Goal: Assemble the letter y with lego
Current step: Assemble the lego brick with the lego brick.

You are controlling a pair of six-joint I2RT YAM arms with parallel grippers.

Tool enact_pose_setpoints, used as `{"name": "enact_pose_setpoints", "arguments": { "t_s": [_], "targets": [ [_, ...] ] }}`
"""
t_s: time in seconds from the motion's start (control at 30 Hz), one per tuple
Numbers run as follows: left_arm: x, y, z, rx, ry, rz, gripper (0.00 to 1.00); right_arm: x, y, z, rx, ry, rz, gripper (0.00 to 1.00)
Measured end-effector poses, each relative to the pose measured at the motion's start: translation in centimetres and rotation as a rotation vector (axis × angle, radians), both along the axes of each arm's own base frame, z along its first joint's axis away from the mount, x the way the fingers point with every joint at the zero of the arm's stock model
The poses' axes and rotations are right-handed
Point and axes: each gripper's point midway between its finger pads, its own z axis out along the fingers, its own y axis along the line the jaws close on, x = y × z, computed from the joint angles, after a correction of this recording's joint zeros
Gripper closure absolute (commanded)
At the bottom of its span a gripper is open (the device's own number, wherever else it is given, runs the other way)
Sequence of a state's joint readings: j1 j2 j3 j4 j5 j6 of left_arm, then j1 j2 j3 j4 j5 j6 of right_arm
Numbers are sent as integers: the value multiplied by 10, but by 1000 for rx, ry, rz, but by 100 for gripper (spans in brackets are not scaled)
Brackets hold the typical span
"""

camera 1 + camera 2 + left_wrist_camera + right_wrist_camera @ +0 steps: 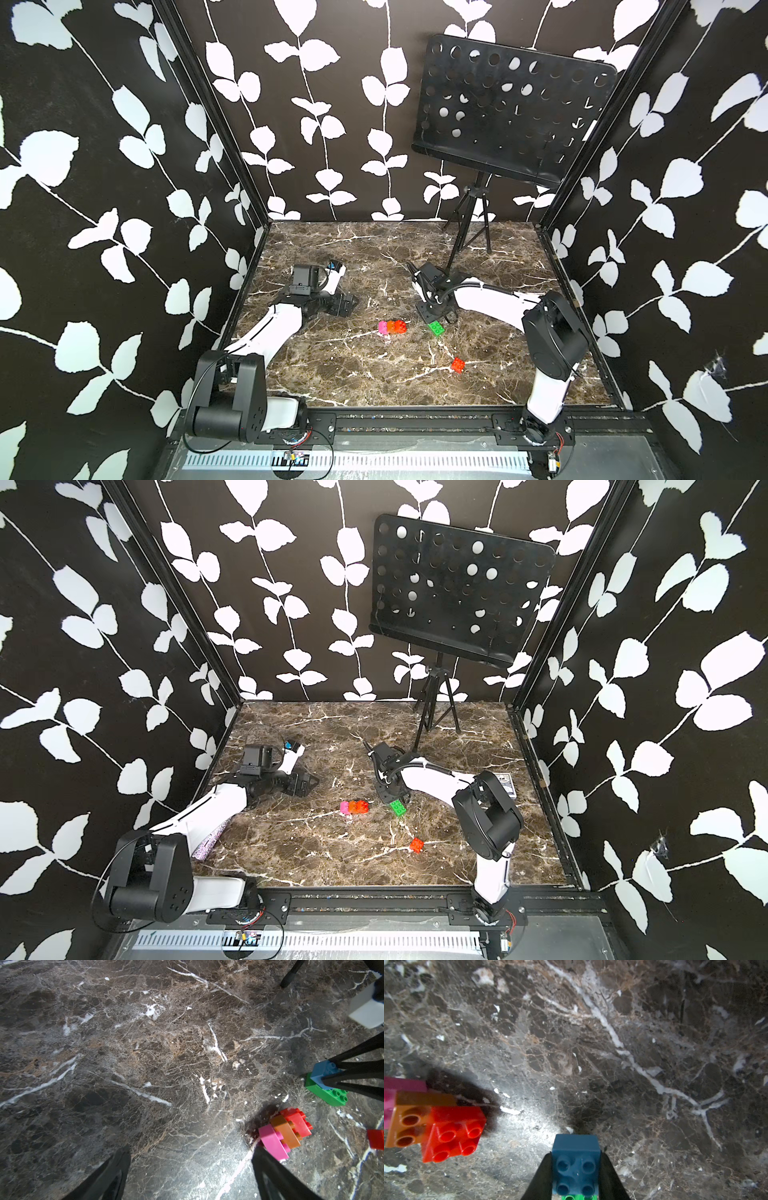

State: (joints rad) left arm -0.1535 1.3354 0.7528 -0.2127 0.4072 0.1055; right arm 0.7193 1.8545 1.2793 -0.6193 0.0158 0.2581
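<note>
My left gripper (191,1153) hangs released, jaws wide and empty, near the tail stack (392,327), to its left and a little behind. I take that stack as my reference. It is pink, orange and red bricks joined in steps, standing upright in the middle of the desk (332,374). In the left wrist view one fingertip looks close to the pink end, so a careless sweep there could knock the stack askew.

Just right of the stack, not touching it, the green brick (436,328) lies flat with the blue brick (575,1162) sitting on one end. My right gripper (576,1160) is clenched on the blue brick's sides. I can't tell whether its studs are fully seated. If I press down on that end, the green brick may tip or skid on the smooth marble. If I lift, it may come up half-attached and drop.

Further right of the stack and nearer the front edge, the loose red brick (458,365) lies well apart, not yet on the green brick's free end. Nothing lies between it and the green brick.

Far behind the stack and to its right stands a music stand (511,112). One tripod leg ends close to my right wrist, so I judge pulling that arm back risks clipping it.
</note>
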Motion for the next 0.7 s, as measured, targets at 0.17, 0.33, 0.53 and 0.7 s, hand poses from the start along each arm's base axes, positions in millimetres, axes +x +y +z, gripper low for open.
{"name": "enact_pose_setpoints", "arguments": {
  "t_s": [0.17, 0.33, 0.53, 0.7],
  "targets": [
    [0, 0, 1, 0, -4, 0, 7, -2, -1, -4, 21, 3, -45, 92],
    [0, 0, 2, -1, -5, 0, 7, -3, -2, -3, 85, -25, -132, 94],
    [0, 0, 2, -1, -5, 0, 7, -2, -2, 1, 101, -108, -147, 94],
    [1, 1, 3, -1, -8, 4, 7, -2, -3, 1, 94, -147, -145, 94]
  ]
}}
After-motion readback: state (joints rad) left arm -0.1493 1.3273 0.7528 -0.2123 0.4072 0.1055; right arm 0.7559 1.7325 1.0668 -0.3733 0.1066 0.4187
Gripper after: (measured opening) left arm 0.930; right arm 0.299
